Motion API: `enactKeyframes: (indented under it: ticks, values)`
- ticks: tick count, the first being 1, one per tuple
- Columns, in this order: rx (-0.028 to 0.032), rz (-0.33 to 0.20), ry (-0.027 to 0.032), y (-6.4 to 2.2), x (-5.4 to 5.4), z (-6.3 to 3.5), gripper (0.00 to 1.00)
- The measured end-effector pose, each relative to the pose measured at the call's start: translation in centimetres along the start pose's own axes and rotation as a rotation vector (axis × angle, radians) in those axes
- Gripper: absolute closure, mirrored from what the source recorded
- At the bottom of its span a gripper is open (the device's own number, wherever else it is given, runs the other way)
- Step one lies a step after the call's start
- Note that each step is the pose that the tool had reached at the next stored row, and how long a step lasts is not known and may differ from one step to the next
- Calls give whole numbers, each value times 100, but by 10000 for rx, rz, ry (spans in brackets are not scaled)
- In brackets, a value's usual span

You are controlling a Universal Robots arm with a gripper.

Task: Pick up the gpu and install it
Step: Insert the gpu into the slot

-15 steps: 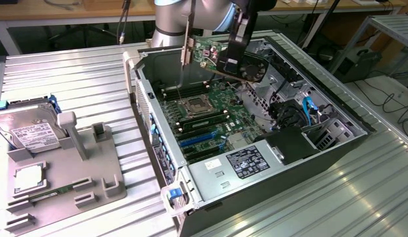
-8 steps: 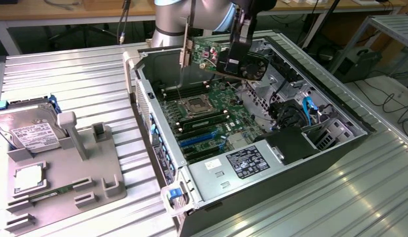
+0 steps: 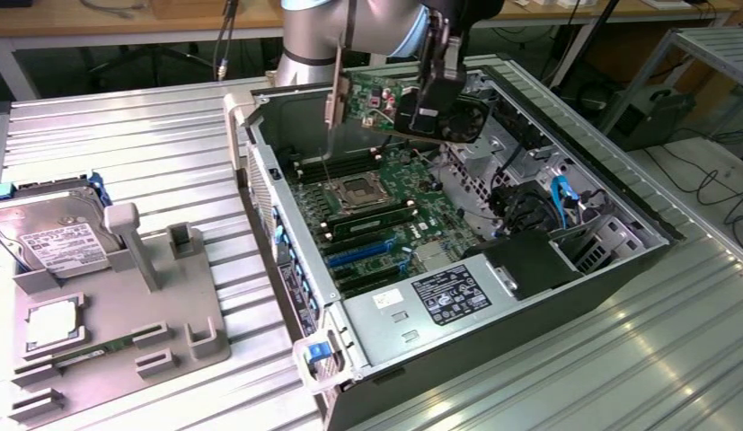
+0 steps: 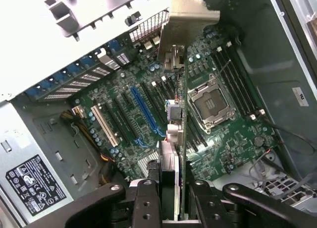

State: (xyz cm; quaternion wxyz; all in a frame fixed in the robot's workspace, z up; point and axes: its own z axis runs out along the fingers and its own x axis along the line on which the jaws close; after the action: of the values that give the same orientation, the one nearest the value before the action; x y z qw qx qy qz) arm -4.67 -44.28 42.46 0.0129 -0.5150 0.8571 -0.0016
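Big picture first: the ribbed metal table [image 3: 144, 135] spans the whole exterior view, and the open computer case [image 3: 527, 359] lies on it, taking up the middle and right of the frame. At the top middle the silver arm [image 3: 323, 36] reaches in over the far end of the case.

Inside the case the green motherboard [image 3: 384, 206] [image 4: 233, 139] is fully exposed. The labelled power supply [image 3: 431, 301] [image 4: 34, 183] sits at the near end, lower middle of the frame.

Over at the exterior view's left, a gray fixture [image 3: 119, 332] lies flat on the table. The hard drive [image 3: 48, 233] with its white label stands propped at the fixture's far end, close to the left edge.

Now the action: the gpu [image 3: 377, 99] [image 4: 178, 129] is up in the air, top middle of the exterior view. It stands on edge above the far part of the case, with its silvery bracket [image 3: 339, 94] [image 4: 181, 25] on the exterior view's left side. It sits in no slot. The wrist view catches it edge-on, hanging over the board.

The gripper [image 3: 425, 117] [image 4: 171, 188] has it, and the black fingers [image 4: 143, 198] are clamped narrow, one on each face of the card.

Below the card lie the square CPU socket [image 3: 353, 190] [image 4: 210, 104] and the long blue slot [image 3: 359, 254] [image 4: 143, 111]
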Motion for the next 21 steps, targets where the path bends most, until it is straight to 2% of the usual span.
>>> enactKeyframes:
  ticks: [4, 11, 15, 21]
  values:
    - [-14, -673, -10, 0, 0, 0, 72]
    - [-30, -1433, -23, 0, 0, 0, 72]
    - [-58, -2803, -44, 0, 0, 0, 72]
    - [-83, -4015, -64, 0, 0, 0, 72]
